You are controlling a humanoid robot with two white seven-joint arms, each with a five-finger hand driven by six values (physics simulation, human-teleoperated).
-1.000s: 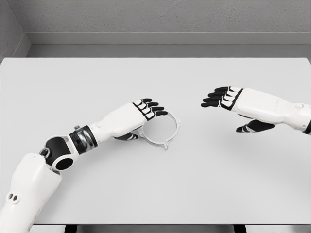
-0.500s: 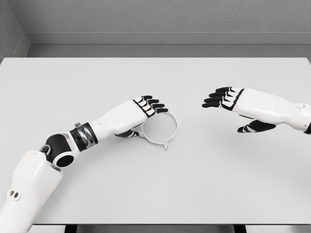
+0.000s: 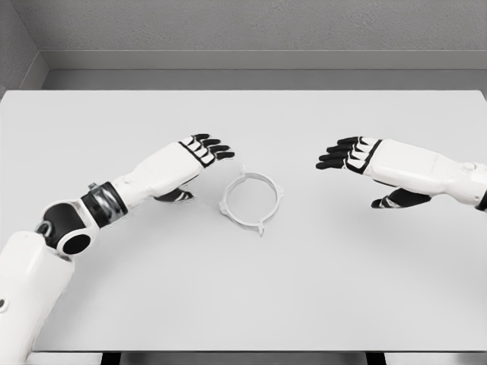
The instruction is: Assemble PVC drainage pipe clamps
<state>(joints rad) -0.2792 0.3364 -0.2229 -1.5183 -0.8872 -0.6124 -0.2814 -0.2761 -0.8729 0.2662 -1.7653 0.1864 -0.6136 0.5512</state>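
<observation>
Showing glossy white shells along both arms — smooth, rounded, seamless. Carrying a black-and-grey ribbed band at the left forearm (image 3: 103,204), a black ball joint just below it. Wearing black segmented fingers on the left hand (image 3: 199,149) and right hand (image 3: 358,154) — white pads outlined in black across the knuckles.

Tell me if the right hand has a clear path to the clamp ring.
Probably yes. The right hand hovers open to the right of the clamp ring, with only bare table between them. The left hand sits on the ring's left side, not touching it.
</observation>
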